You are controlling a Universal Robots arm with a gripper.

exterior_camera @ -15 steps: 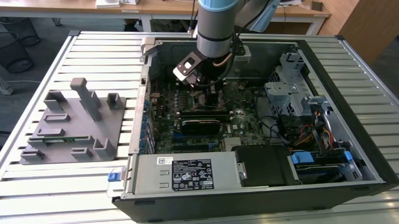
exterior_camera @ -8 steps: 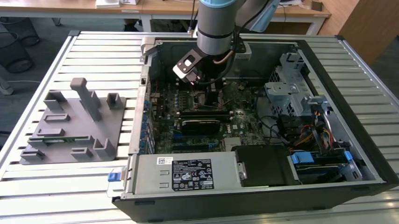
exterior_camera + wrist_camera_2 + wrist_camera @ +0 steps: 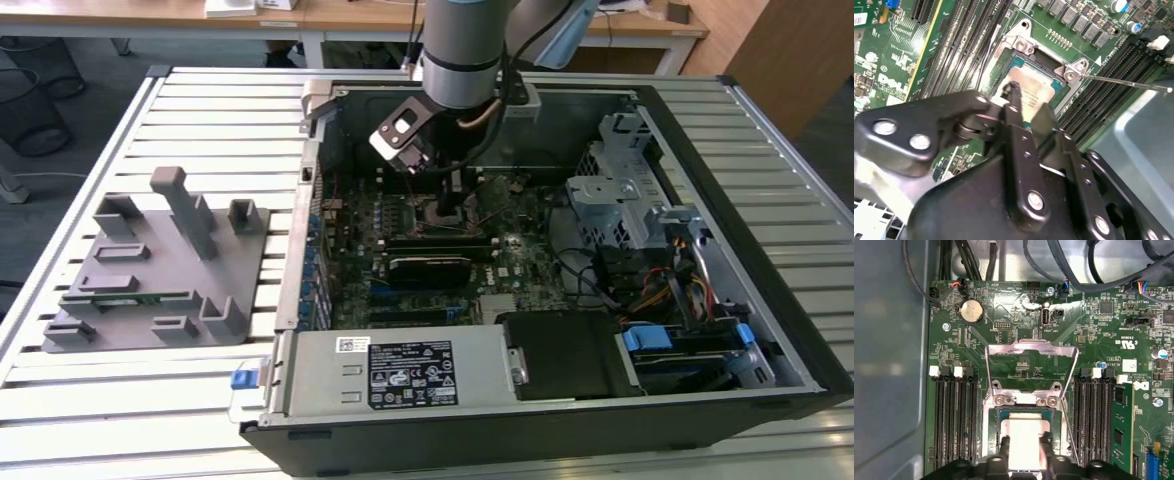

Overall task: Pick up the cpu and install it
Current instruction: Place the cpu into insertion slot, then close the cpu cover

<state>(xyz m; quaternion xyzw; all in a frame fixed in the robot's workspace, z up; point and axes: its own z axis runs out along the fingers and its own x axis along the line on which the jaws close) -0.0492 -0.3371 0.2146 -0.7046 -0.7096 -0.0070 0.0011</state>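
Open PC case (image 3: 534, 430), robot arm (image 3: 461, 50) reaching in over the motherboard (image 3: 1094, 330). The socket (image 3: 988, 435) has its load plate (image 3: 1031, 347) swung up, prob. to leave the recess clear. Low over it, the gripper (image 3: 1025, 441) has fingers (image 3: 1003, 445) parted above the cpu (image 3: 1026, 427), lying flat in the socket recess, apparently for seating.

The exterior view looks down from high up on the whole computer case (image 3: 534, 432). Both wrist views hover close above its socket (image 3: 1026, 401) (image 3: 1021, 46).
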